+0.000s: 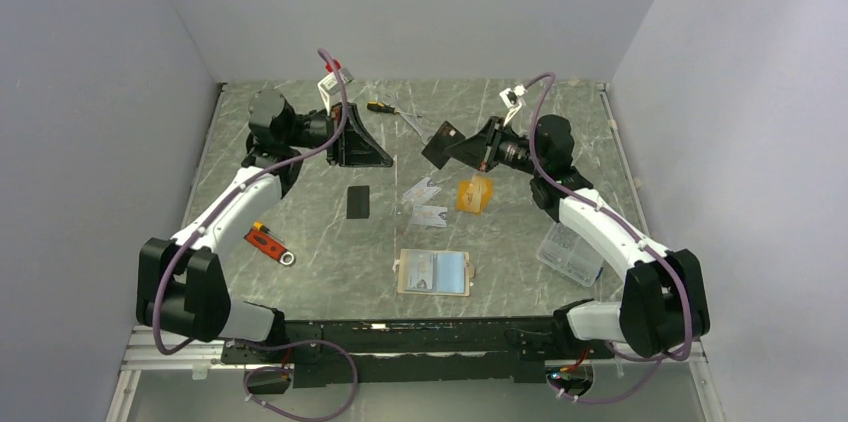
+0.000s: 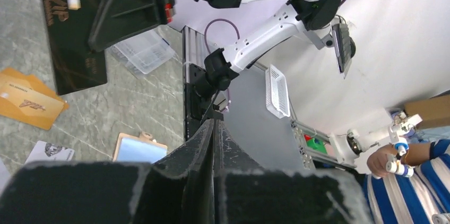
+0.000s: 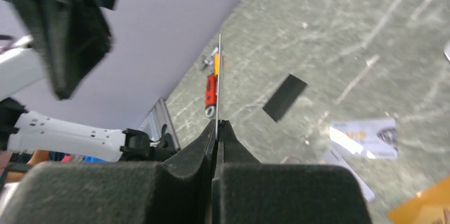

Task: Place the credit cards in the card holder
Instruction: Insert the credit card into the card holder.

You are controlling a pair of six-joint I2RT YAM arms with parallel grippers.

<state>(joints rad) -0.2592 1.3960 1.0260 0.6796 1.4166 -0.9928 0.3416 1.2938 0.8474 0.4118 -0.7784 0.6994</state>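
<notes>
Our right claw (image 3: pixel 216 124) is clenching a black card (image 2: pixel 74 49) by its edge, holding it up off the counter (image 1: pixel 320 277). Our left claw (image 2: pixel 215 128) is pressing shut on nothing. We are judging the card light, stiff and slick, best pinched at an edge. The wallet (image 1: pixel 434 271) is lying open near us, contents unclear. The orange card (image 1: pixel 473 194) and silver cards (image 1: pixel 430 215) are lying beyond it.

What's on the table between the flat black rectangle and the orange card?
Two silver-grey cards, the farther silver card and the nearer silver card, lie between the black rectangle and the orange card. The top view shows this.
</notes>
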